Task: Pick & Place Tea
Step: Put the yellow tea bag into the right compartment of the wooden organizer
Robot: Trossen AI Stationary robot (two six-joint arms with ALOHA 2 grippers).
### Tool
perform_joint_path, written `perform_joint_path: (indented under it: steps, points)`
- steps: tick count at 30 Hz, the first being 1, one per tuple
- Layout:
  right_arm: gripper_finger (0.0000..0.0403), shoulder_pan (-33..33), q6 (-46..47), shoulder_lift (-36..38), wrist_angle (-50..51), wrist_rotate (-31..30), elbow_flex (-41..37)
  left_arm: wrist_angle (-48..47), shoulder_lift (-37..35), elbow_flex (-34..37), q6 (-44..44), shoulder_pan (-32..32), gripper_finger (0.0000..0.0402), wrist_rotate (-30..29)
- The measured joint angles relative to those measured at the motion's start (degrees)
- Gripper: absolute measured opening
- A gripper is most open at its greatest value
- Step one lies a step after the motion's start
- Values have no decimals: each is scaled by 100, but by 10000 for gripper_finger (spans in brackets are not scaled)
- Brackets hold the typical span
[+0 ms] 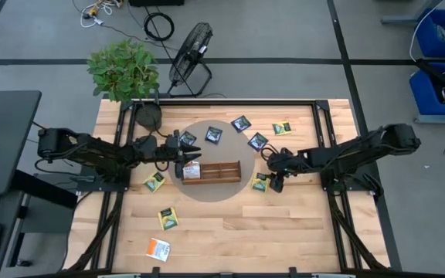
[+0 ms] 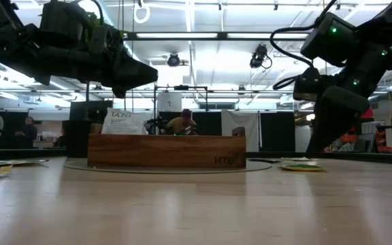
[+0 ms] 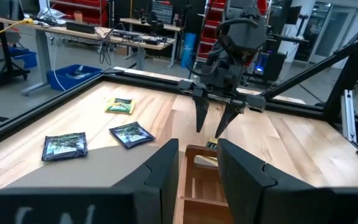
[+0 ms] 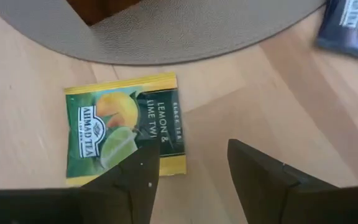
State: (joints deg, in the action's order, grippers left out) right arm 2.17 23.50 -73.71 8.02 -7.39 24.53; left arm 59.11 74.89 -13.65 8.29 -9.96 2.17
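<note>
Above yellow-green sachet point(image 4: 124, 129), right end effector point(image 4: 191, 165) open

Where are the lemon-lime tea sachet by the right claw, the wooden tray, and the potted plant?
lemon-lime tea sachet point(image 4: 122, 129), right wrist view, on its printed face.
wooden tray point(image 1: 221, 165), high view, on its far wall.
potted plant point(image 1: 123, 69), high view, on its leaves.

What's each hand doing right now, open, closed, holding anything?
Left hand: open and empty over the tray's end.
Right hand: open and empty, over a lemon-lime sachet.
</note>
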Motion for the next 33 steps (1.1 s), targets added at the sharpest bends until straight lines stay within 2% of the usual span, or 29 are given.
perform_joint_path:
  steps: [5,9,17,21,33]
  points:
    - [198,23,5,-133,-160,328,0,2,0,0,3,0,115,0]
    - [198,163,2,-292,-202,336,2,-97,2,0,1,0,115,0]
    - [197,348,20,-845,-351,-289,42,-85,2,0,-1,0,115,0]
    - [192,342,0,-1006,-479,-356,44,-87,2,0,1,0,115,0]
    - [195,431,18,-482,30,-421,-4,-79,2,0,-6,0,115,0]
